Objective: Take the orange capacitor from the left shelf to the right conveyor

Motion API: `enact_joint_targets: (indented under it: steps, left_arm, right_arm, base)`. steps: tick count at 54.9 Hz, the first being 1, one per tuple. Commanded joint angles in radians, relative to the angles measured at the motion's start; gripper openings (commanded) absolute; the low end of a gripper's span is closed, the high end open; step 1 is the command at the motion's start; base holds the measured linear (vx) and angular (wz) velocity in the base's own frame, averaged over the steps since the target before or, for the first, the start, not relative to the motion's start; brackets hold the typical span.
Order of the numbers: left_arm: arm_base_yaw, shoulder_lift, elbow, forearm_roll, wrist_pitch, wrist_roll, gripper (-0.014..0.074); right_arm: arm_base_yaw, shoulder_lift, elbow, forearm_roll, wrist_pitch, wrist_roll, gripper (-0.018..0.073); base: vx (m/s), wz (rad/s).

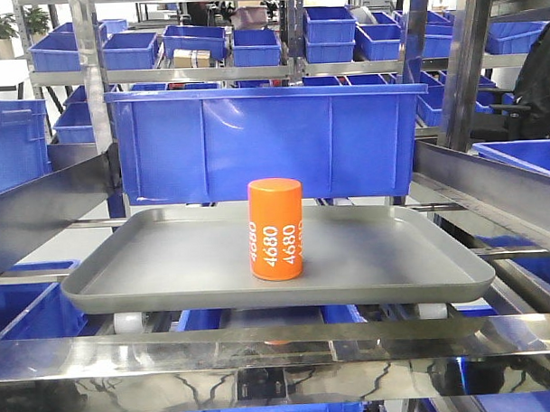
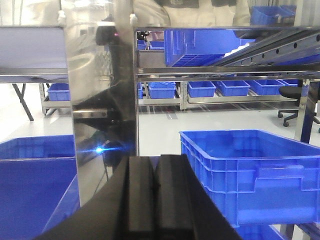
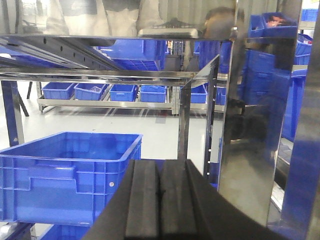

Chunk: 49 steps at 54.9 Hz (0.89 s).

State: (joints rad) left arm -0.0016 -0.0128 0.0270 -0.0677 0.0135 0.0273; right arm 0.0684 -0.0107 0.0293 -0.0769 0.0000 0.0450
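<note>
Standing upright near the middle of the grey tray (image 1: 150,265) is the orange capacitor (image 1: 276,229), white "4680" print running up its side. A big blue bin (image 1: 209,140) sits just behind the tray, and a shiny metal rail (image 1: 262,347) crosses in front. Neither arm is near the capacitor. The left gripper (image 2: 156,165) has its black pads pressed together on nothing, with a blue crate (image 2: 250,170) beyond. The right gripper (image 3: 160,170) is likewise pressed together, empty, with another blue crate (image 3: 65,175) to its left.
</note>
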Motion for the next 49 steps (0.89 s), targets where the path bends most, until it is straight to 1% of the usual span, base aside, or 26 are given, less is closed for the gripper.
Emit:
enact_joint_targets:
  steps: [1,35,44,49]
  left_arm:
    - [-0.004,-0.012,0.032,-0.006,-0.082,-0.001,-0.0006]
    - [-0.004,-0.012,0.032,-0.006,-0.082,-0.001,-0.0006]
    - [-0.004,-0.012,0.032,-0.006,-0.082,-0.001,-0.0006]
    - [-0.004,-0.012,0.032,-0.006,-0.082,-0.001,-0.0006]
  right_arm:
    - [0.0,-0.01,0.008,-0.004,-0.078,-0.01,-0.0008]
    - [0.0,-0.01,0.008,-0.003,-0.078,-0.01,-0.0008]
    - [0.0,-0.01,0.007,0.0,-0.09,0.011,-0.0008]
    - [0.0,-0.01,-0.022,0.0,-0.105,0.025,-0.0008]
  base:
    - [0.0,0.0]
    - [0.0,0.0]
    - [0.0,0.0]
    - [0.0,0.0]
